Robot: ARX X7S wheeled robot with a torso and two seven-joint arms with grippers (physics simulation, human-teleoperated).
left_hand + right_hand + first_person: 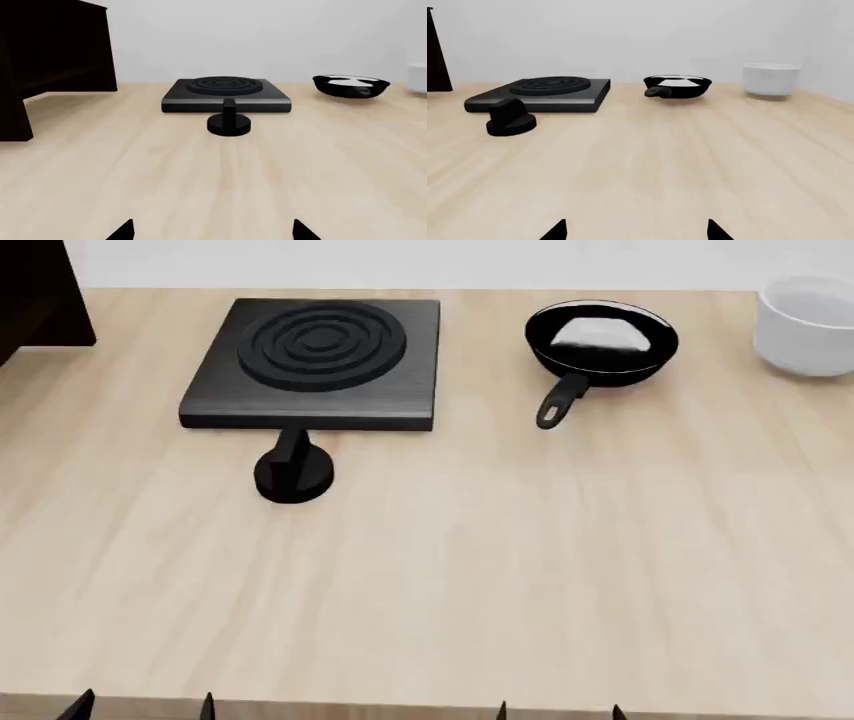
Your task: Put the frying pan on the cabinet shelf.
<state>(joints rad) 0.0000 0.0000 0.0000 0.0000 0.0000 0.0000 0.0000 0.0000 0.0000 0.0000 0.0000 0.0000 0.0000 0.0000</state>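
Observation:
The frying pan is small, round and black with a glossy inside, and sits at the back right of the table with its handle pointing toward me. It also shows in the left wrist view and the right wrist view. The dark cabinet stands at the far left, also in the left wrist view. My left gripper is open and empty at the table's front edge, as is my right gripper. Both are far from the pan.
A square black stove plate with concentric rings lies at the back middle-left. A black knob stands just in front of it. A white round bowl is at the back right, beside the pan.

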